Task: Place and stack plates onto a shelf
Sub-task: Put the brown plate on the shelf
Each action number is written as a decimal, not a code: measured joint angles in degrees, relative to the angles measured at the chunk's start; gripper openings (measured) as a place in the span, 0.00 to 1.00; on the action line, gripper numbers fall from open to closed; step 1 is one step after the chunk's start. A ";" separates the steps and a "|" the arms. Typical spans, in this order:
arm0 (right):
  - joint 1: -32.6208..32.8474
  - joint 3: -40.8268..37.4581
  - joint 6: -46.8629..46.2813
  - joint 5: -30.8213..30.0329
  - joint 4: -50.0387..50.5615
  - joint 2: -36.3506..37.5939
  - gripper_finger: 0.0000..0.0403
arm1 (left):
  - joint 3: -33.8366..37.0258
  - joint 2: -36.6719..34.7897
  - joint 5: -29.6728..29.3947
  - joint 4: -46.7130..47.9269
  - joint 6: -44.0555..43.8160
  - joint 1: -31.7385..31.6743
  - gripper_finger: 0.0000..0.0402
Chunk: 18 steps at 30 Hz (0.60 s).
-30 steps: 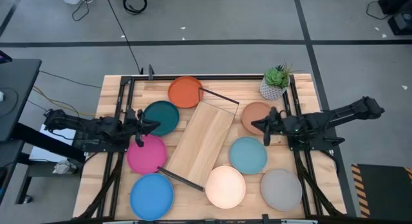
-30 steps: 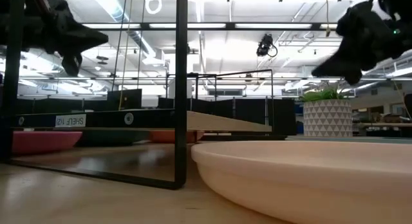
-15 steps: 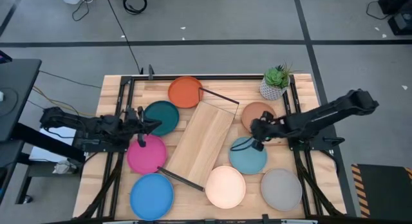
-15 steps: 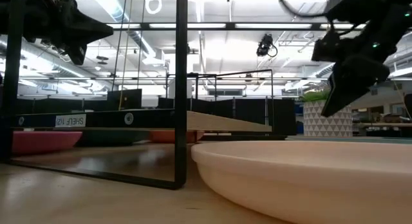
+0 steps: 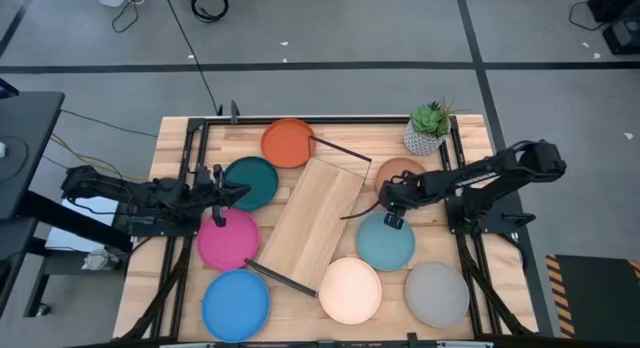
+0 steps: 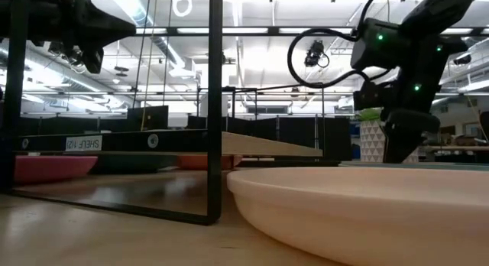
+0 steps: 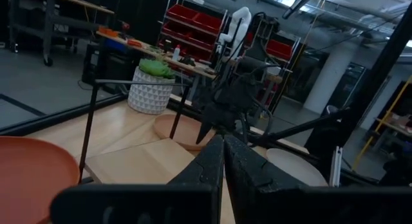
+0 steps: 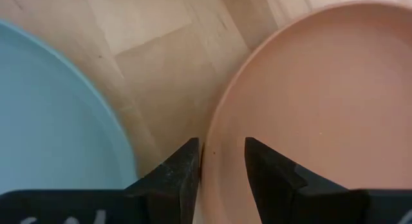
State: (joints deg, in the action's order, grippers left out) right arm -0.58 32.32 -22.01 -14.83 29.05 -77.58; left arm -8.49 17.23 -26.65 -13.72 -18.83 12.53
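My right gripper [image 5: 386, 205] points down at the near-left rim of the brown plate [image 5: 402, 175]. It is open. In the right wrist view one finger [image 8: 182, 167] stands outside the rim [image 8: 209, 147] and the other [image 8: 265, 166] inside it, with a gap to each. The light blue plate [image 5: 386, 242] lies just beside it on the table. My left gripper [image 5: 230, 195] is shut and empty above the dark teal plate [image 5: 250, 182] and the pink plate [image 5: 227, 239]. The shelf [image 5: 315, 223] lies slantwise in the table's middle.
The orange plate [image 5: 288, 143] lies at the far side, the bright blue plate [image 5: 236, 304], cream plate [image 5: 350, 290] and grey plate [image 5: 437, 294] along the near edge. A potted plant [image 5: 428, 128] stands at the far right corner. Black frame rails run along both table sides.
My right gripper has gone down. It has tipped from level to pointing down, and now stands over the brown plate's near-left rim. The plates and the shelf have stayed in place.
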 joint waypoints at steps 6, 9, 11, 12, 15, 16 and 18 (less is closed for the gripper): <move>-0.04 0.00 -0.98 0.35 0.17 -0.68 0.17 | 0.00 0.00 -0.12 0.07 0.00 0.00 0.05; -0.04 0.00 -2.19 1.40 0.27 -0.69 0.06 | 0.00 0.00 -0.12 0.05 0.00 0.00 0.05; -0.05 0.26 -2.31 2.59 0.54 -0.41 0.04 | 0.00 0.00 -0.12 0.04 -0.04 0.00 0.05; -0.03 0.90 -3.28 3.32 1.76 -0.35 0.04 | 0.00 0.00 -0.12 0.04 -0.21 0.00 0.05; 1.93 4.89 -7.31 4.35 7.93 -0.12 0.05 | 0.00 0.00 -0.12 0.02 -0.38 0.00 0.05; 3.06 6.62 -8.23 4.54 9.87 -0.13 0.05 | -0.02 0.00 -0.12 0.03 -0.39 0.00 0.05; 5.45 10.30 -10.18 5.05 13.77 -0.13 0.04 | -0.02 0.00 -0.12 0.05 -0.35 0.00 0.05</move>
State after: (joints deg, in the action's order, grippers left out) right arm 4.87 42.62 -32.19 -9.77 42.82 -77.71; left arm -8.51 17.23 -26.76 -13.67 -19.18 12.53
